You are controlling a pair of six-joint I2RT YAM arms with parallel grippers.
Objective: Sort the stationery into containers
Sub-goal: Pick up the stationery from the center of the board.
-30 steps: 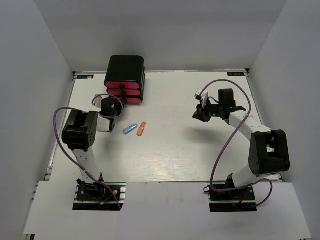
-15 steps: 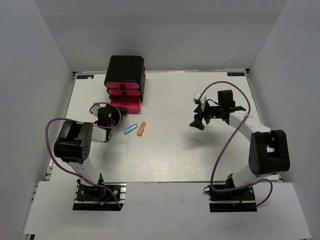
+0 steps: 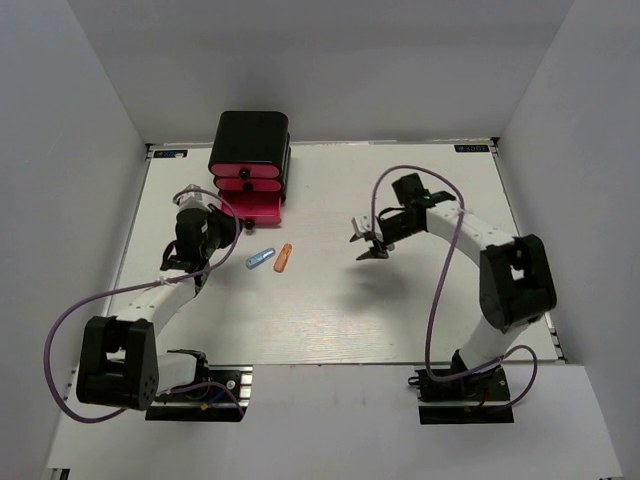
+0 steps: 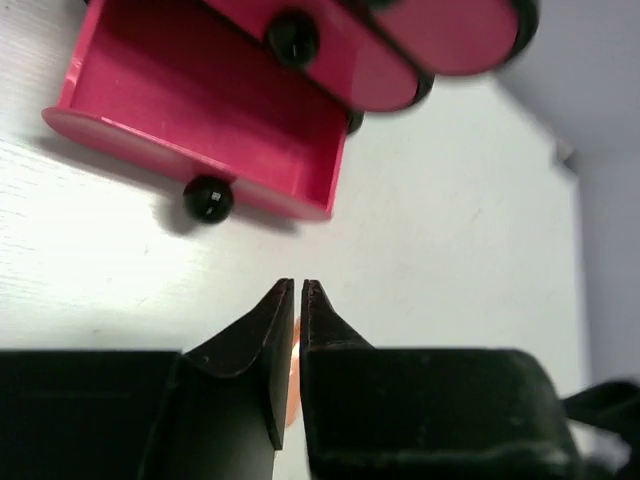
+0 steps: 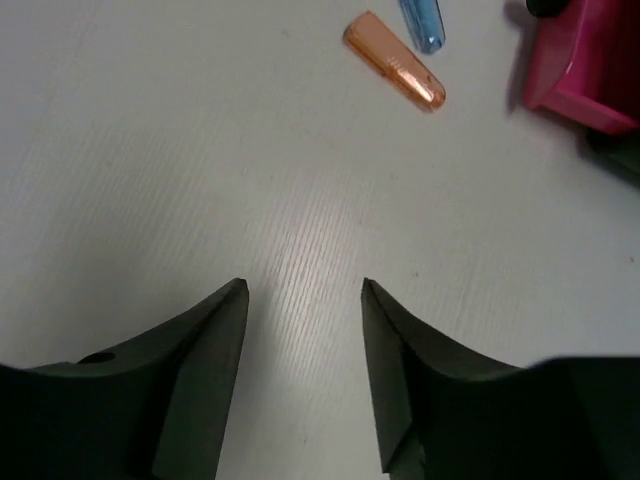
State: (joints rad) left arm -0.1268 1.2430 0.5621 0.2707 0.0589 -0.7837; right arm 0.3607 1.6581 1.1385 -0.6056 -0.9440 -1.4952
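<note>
- On the white table (image 3: pixel 400 320), toward its far left, stands the glossy black cabinet (image 3: pixel 250 140) with three pink drawers. The upper two drawers (image 3: pixel 246 177) sit flush in it, and the bottom drawer (image 4: pixel 200 130) is pulled out, its black knob (image 4: pixel 208 197) facing the arms.
- Stationery in view: one blue piece (image 3: pixel 260 259) and one orange piece (image 3: pixel 283 258). They lie close together on the table, just in front of the open drawer and outside it.
- Left gripper (image 4: pixel 297 285): jaws pressed almost together, with only a thin slit between them.
  - It is aimed at the open drawer, and its tips are short of the knob and apart from it.
  - A sliver of orange shows through the slit. Whether that is the piece on the table cannot be told.
  - In the overhead view both pieces lie to this gripper's right, apart from it.
- Right gripper (image 5: pixel 303 285): jaws spread, with only bare table between them.
  - Both pieces lie ahead of its tips and off to one side, well apart from the fingers (image 5: pixel 225 330).
  - The orange piece is the nearer of the two.
  - In the overhead view this gripper hangs to the right of both pieces.
</note>
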